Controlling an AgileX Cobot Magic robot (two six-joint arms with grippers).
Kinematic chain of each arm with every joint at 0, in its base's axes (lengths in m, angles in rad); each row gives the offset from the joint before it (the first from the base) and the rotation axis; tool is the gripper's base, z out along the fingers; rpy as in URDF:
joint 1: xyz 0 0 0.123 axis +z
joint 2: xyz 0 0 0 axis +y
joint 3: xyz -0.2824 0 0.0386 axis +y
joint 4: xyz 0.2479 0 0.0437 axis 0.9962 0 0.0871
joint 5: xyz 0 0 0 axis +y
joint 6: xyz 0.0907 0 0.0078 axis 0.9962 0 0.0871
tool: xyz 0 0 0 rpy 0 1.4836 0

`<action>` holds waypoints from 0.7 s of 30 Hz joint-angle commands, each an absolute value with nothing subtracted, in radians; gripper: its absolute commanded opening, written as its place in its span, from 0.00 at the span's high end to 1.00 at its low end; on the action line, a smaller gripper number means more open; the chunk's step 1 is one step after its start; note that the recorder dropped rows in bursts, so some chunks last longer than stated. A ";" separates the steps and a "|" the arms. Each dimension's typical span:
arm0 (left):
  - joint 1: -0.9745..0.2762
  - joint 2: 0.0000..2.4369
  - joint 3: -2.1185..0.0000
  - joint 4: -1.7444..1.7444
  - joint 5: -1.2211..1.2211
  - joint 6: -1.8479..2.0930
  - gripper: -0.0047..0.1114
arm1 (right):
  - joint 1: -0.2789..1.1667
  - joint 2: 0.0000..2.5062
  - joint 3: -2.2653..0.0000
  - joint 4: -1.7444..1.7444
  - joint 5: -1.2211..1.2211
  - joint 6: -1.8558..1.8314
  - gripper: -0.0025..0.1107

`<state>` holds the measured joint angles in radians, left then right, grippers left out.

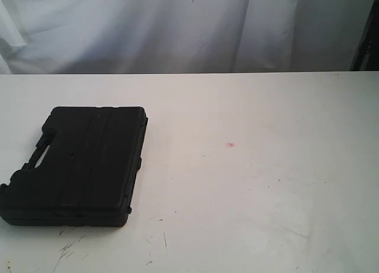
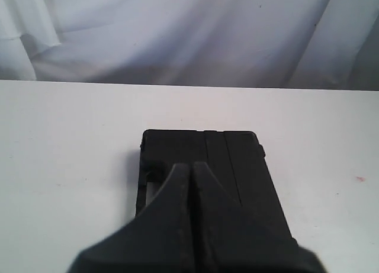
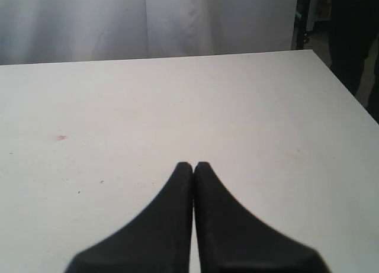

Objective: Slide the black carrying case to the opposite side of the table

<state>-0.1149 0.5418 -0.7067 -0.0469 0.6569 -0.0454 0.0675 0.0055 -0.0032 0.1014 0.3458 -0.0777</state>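
Black carrying case lies flat on the left side of the white surface. Left jaws clenched, empty, aimed at case; right jaws clenched over bare surface. Risk: off-centre push spins case or drives a corner over front edge. Rightward run open; only a pink spot.

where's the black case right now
In the exterior view the black carrying case lies flat on the left side of the table, well left of the tiny pink spot.
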 commanded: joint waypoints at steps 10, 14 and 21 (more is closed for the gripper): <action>0.001 0.325 -0.450 0.008 0.435 -0.043 0.96 | 0.059 0.000 0.000 0.098 0.346 -0.079 0.98; 0.001 0.216 -0.363 0.011 0.417 -0.043 0.96 | 0.059 0.000 0.000 0.098 0.346 -0.079 0.98; 0.001 0.141 -0.299 0.011 0.369 -0.045 0.96 | 0.059 0.000 0.000 0.098 0.346 -0.079 0.98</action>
